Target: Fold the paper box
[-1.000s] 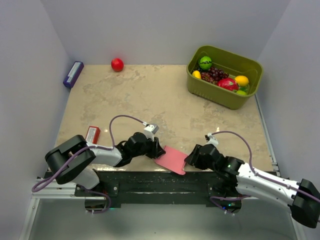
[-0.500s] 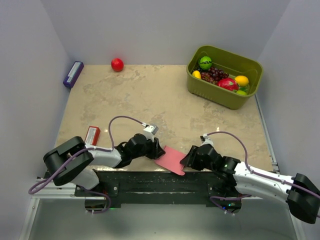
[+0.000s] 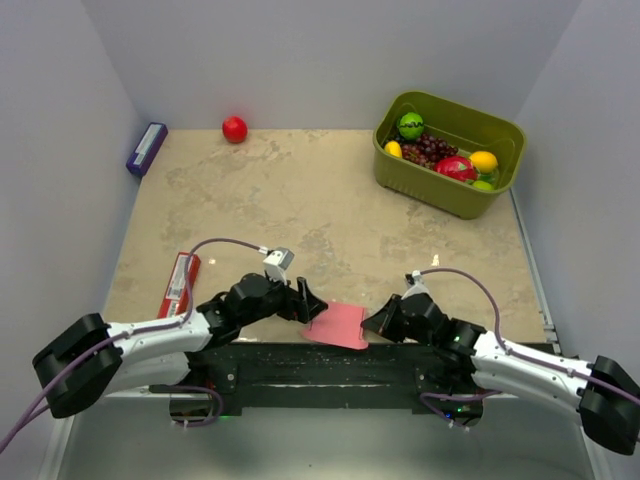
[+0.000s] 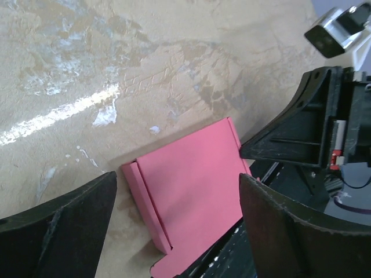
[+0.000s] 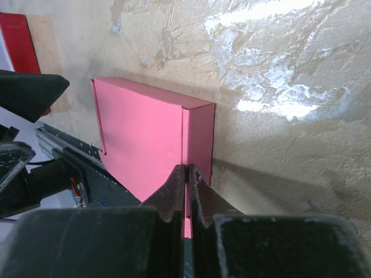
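Note:
The pink paper box [image 3: 338,325] lies flat at the table's near edge, partly over the black rail, with a narrow flap folded along each side. My left gripper [image 3: 308,303] sits just left of it, open; in the left wrist view its fingers [image 4: 69,226] stand wide apart on either side of the paper box [image 4: 191,191] without touching it. My right gripper [image 3: 372,323] is shut on the box's right edge. In the right wrist view its fingertips [image 5: 188,174] pinch the pink sheet [image 5: 145,139] at the crease of the right flap.
A red flat packet [image 3: 180,280] lies just behind the left arm. An olive basket [image 3: 445,205] of fruit stands at the back right. A red ball [image 3: 234,129] and a purple box [image 3: 146,149] are at the back left. The black base rail [image 3: 320,365] runs along the near edge.
My left gripper let go of the box's left side, opened wide and rose a little. My right gripper closed on the box's right edge. The box has shifted slightly.

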You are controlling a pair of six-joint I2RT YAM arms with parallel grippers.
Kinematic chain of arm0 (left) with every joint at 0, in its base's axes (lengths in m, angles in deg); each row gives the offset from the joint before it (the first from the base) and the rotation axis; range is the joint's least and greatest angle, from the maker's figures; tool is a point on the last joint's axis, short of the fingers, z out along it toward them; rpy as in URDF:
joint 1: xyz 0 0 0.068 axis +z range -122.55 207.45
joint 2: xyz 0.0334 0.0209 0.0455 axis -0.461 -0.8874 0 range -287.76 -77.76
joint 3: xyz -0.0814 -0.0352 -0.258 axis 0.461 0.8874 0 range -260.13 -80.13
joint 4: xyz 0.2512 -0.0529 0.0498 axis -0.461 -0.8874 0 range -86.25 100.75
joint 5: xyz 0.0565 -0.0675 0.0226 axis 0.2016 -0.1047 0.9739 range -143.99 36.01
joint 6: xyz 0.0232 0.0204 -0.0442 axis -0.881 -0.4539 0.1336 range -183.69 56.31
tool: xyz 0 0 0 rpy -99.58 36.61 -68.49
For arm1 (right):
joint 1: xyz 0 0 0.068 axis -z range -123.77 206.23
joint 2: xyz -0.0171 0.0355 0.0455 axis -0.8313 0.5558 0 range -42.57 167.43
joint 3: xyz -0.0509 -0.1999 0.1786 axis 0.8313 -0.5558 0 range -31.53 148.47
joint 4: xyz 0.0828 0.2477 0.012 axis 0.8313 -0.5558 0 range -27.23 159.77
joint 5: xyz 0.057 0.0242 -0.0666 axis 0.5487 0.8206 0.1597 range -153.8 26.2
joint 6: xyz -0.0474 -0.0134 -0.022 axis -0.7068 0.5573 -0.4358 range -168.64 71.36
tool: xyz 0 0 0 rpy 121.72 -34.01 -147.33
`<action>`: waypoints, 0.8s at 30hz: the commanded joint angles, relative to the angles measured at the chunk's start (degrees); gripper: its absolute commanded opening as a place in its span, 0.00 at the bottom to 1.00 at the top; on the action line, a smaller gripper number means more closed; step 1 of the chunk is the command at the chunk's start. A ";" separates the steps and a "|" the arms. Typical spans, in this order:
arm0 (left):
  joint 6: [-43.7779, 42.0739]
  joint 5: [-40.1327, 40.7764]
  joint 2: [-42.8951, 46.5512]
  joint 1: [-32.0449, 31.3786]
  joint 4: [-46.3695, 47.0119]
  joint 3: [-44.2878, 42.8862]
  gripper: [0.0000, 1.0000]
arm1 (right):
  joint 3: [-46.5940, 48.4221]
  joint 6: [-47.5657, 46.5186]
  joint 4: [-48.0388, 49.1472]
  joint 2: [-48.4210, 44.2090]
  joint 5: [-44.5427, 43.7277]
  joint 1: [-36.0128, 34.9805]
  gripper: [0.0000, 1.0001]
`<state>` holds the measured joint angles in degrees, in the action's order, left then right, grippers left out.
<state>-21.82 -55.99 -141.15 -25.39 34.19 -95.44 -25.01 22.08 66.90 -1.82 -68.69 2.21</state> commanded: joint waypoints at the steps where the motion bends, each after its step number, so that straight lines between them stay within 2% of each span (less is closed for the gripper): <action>1: 4.80 -1.51 3.89 0.63 -1.03 3.70 0.91 | -2.30 1.09 -4.15 0.29 -0.74 -0.30 0.00; 10: 12.27 -5.64 3.99 1.16 10.39 10.74 0.92 | -3.80 2.49 -10.04 -5.94 -3.11 -0.38 0.00; 16: 13.59 -8.98 -2.25 1.16 18.21 9.87 0.90 | -3.36 2.41 -14.79 -11.22 -4.43 -0.38 0.00; 19: 14.03 -10.56 -5.33 1.16 21.55 8.46 0.89 | -3.01 1.88 -15.32 -10.96 -4.69 -0.38 0.00; 24: 12.63 -12.23 -9.46 1.16 22.00 4.86 0.85 | -2.22 0.56 -14.18 -8.59 -5.05 -0.38 0.00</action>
<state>-8.93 -65.39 -148.41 -24.62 50.52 -86.53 -27.28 24.46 59.03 -12.64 -70.79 2.17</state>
